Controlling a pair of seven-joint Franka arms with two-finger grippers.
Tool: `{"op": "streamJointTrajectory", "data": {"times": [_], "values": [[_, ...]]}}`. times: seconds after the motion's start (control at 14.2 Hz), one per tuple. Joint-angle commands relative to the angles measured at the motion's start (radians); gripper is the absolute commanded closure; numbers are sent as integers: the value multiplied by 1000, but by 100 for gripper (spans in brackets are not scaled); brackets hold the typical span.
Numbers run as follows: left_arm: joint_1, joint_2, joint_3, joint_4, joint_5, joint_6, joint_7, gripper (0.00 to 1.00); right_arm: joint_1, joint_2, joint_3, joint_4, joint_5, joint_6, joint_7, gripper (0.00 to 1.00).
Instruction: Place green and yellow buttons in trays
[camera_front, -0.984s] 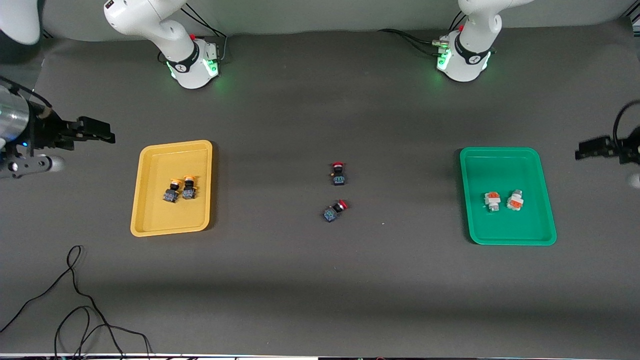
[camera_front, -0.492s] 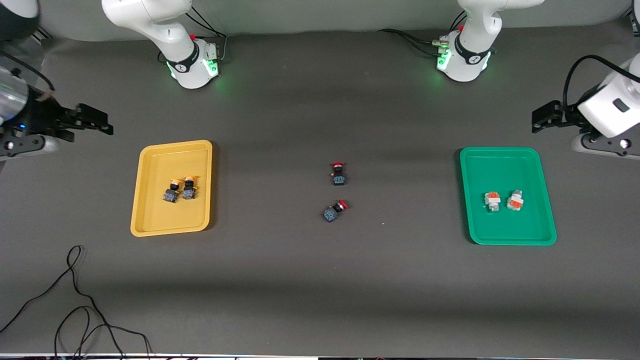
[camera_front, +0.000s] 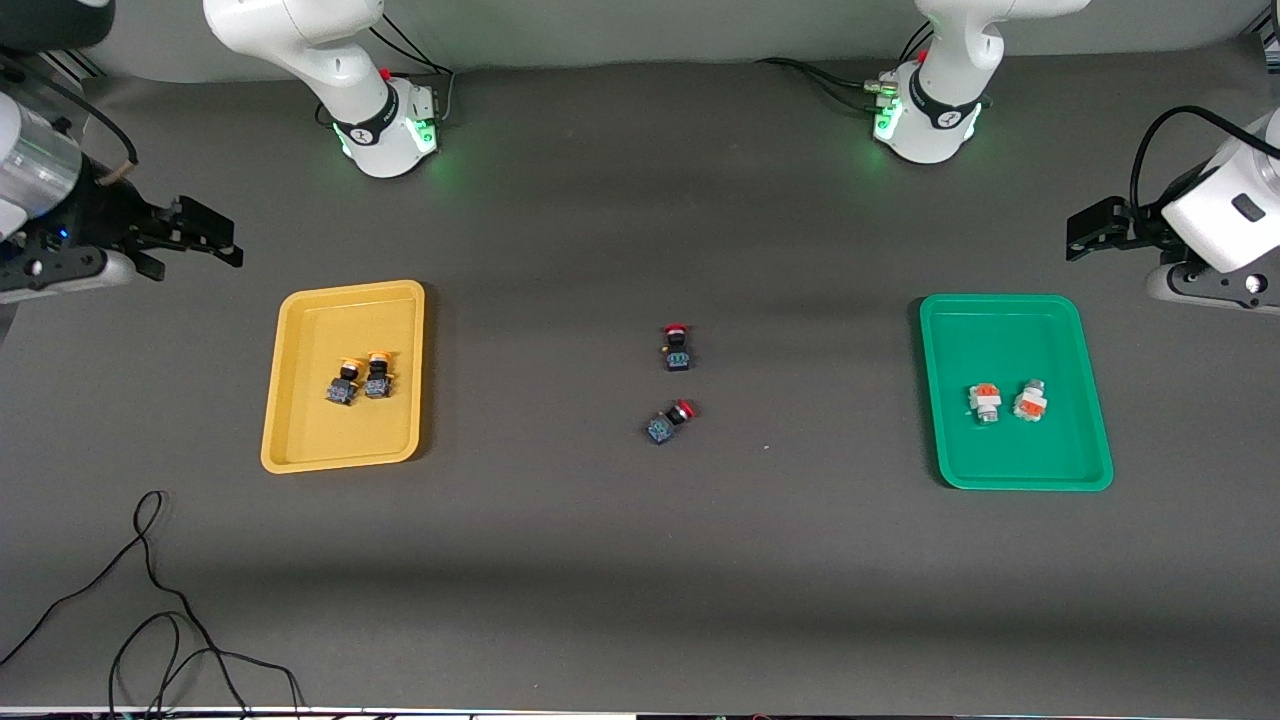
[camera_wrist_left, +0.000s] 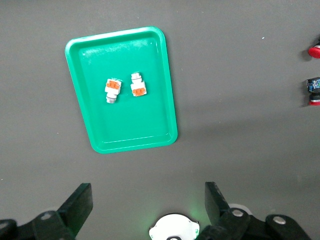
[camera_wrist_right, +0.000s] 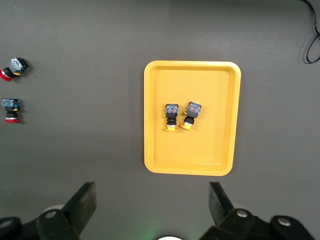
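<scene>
Two yellow-capped buttons (camera_front: 361, 378) lie side by side in the yellow tray (camera_front: 300, 440); they also show in the right wrist view (camera_wrist_right: 180, 115) in the yellow tray (camera_wrist_right: 155, 150). Two white-and-orange buttons (camera_front: 1007, 402) lie in the green tray (camera_front: 960, 460), also shown in the left wrist view (camera_wrist_left: 125, 88) in that tray (camera_wrist_left: 150, 130). My right gripper (camera_front: 205, 238) is open and empty, up in the air off the yellow tray's corner at the right arm's end. My left gripper (camera_front: 1090, 228) is open and empty, up above the table beside the green tray's corner.
Two red-capped black switches (camera_front: 677, 348) (camera_front: 670, 421) lie on the dark table mat between the trays. A loose black cable (camera_front: 150, 600) lies at the table's near edge at the right arm's end. The arm bases (camera_front: 385, 125) (camera_front: 925, 120) stand along the top.
My left gripper has come into fuller view from the table's end and stopped beside the green tray. My right gripper has shifted slightly toward the yellow tray. The buttons have not moved.
</scene>
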Motion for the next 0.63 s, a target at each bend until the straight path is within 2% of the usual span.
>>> {"op": "streamJointTrajectory", "data": {"times": [0.0, 0.56], "values": [[-12, -20, 12, -10, -6, -10, -7, 0, 6, -29, -1, -21, -12, 7, 62, 0], [-10, -17, 12, 1, -2, -5, -4, 0, 6, -29, 0, -14, -13, -8, 84, 0]]}}
